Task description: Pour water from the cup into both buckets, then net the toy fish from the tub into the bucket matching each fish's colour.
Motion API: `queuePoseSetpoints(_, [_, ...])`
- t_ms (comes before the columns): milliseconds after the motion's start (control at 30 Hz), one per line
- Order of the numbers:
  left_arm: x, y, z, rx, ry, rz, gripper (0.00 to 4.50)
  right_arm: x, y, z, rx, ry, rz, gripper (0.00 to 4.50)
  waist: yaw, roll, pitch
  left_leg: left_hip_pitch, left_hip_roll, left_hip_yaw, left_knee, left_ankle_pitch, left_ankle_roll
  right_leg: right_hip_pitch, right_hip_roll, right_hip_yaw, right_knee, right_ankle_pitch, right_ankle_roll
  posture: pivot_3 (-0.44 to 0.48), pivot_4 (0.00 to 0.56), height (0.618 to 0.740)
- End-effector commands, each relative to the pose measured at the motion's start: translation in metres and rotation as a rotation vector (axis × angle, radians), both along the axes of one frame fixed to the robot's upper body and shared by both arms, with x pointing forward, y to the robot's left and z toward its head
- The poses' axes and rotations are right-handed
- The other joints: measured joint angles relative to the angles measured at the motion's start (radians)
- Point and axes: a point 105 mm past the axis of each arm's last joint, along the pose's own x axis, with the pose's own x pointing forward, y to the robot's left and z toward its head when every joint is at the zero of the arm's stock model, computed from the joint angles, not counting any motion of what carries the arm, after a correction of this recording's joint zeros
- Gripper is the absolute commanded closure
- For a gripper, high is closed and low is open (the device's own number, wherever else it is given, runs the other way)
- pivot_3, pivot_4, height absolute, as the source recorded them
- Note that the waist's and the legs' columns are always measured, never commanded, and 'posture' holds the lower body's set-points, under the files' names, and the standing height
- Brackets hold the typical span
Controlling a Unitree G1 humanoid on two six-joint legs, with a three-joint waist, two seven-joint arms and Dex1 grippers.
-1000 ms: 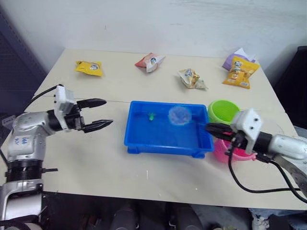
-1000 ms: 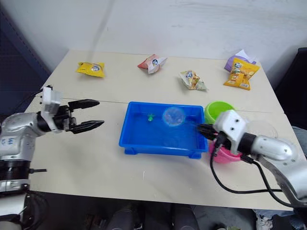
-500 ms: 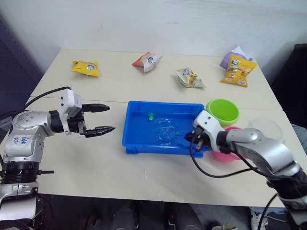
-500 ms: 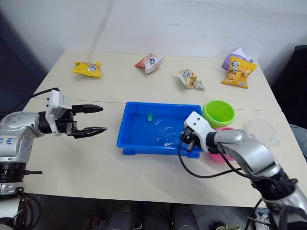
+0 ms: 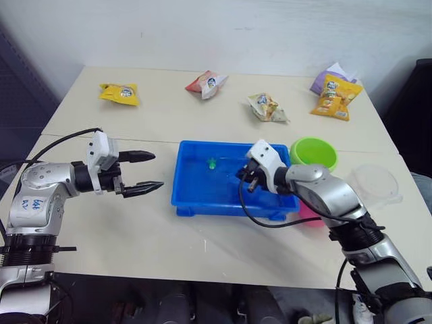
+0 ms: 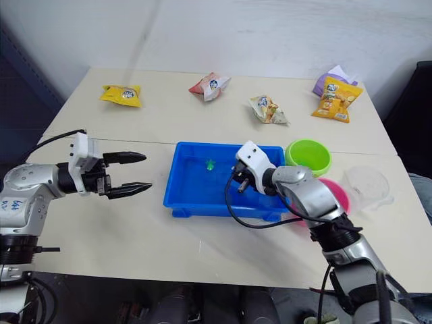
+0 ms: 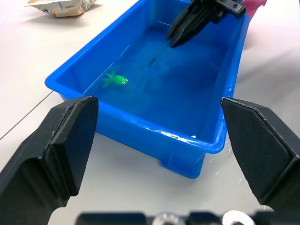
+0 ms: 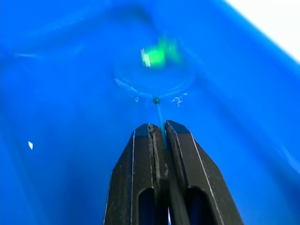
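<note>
Right hand (image 8: 159, 133): your two black fingers are pressed together on the thin handle of the net (image 8: 154, 79), low inside the tub (image 5: 196, 202). The hoop sits in the water straight ahead of the fingertips, and the green fish (image 8: 157, 54) lies at or just over its far rim; whether it is inside the mesh cannot be told.

Green fish (image 5: 212, 163): at about 10 o'clock from your right hand, near the tub's far-left corner. No other fish can be made out in the water.

Left hand (image 5: 138, 172): fingers spread wide apart, holding nothing, hovering over the counter (image 5: 135, 223) at 9 o'clock from the tub, pointed at its near-left wall.

Green bucket (image 5: 314, 154): at 3 o'clock from the tub's far-right corner, just beside it. This is likely the target for the fish.

Pink bucket (image 6: 334, 196): largely hidden behind your right forearm, near the tub's right end.

Cup (image 5: 374, 185): clear, standing at 3 o'clock from both buckets, apart from them.

Snack packets: yellow packet (image 5: 120, 92), red-and-white packet (image 5: 207, 84), pale packet (image 5: 267, 108), orange packet (image 5: 335, 98), along the far side of the counter, well apart from the work.

Handling advice: slide the hoop under the fish rather than pushing at it, lift level, let it drain over the tub, then carry it to the green bucket. Keep your grip firm; the handle is thin and may twist.
</note>
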Motion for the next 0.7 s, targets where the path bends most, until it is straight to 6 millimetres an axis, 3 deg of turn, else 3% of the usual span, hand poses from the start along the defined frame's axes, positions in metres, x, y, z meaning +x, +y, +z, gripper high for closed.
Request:
queuePoseSetpoints(33, [-0.001, 0.002, 0.011, -0.036, -0.048, 0.022, 0.02, -0.007, 0.003, 0.019, 0.054, -0.079, 0.053, 4.5, 0.001, 0.0, 0.0, 0.0, 0.0, 0.0, 0.0, 0.0, 0.0, 0.0, 0.0, 0.0, 0.0, 0.0, 0.0, 0.0, 0.15, 0.738])
queuePoseSetpoints(167, [-0.003, 0.001, 0.008, -0.034, -0.036, 0.014, 0.02, -0.024, -0.001, 0.026, 0.106, -0.092, 0.101, 4.5, 0.003, 0.0, 0.0, -0.001, 0.0, 0.0, 0.0, 0.0, 0.0, 0.0, 0.0, 0.0, 0.0, 0.0, 0.0, 0.0, 0.15, 0.738])
queuePoseSetpoints(267, [-0.003, -0.005, 0.009, -0.04, -0.042, -0.014, 0.02, -0.045, -0.017, 0.033, 0.131, -0.129, 0.118, 4.5, 0.006, 0.0, 0.0, -0.001, -0.001, -0.001, 0.0, 0.0, 0.0, 0.0, -0.001, -0.001, -0.001, 0.0, 0.0, 0.0, 0.15, 0.738])
queuePoseSetpoints(433, [0.002, -0.018, 0.014, -0.061, -0.069, -0.064, 0.02, -0.063, -0.033, 0.051, 0.191, -0.217, 0.111, 4.5, 0.006, 0.0, 0.0, -0.001, -0.001, -0.001, 0.0, 0.0, 0.0, 0.001, -0.001, -0.001, -0.001, 0.0, 0.0, 0.0, 0.15, 0.738])
queuePoseSetpoints(700, [0.012, -0.055, 0.026, -0.132, -0.102, -0.189, 0.02, -0.086, -0.084, 0.059, 0.149, -0.304, -0.015, 4.5, 0.006, -0.001, 0.0, 0.0, -0.001, -0.001, 0.0, 0.0, 0.0, 0.001, 0.0, -0.001, -0.001, 0.0, 0.0, 0.0, 0.15, 0.738])
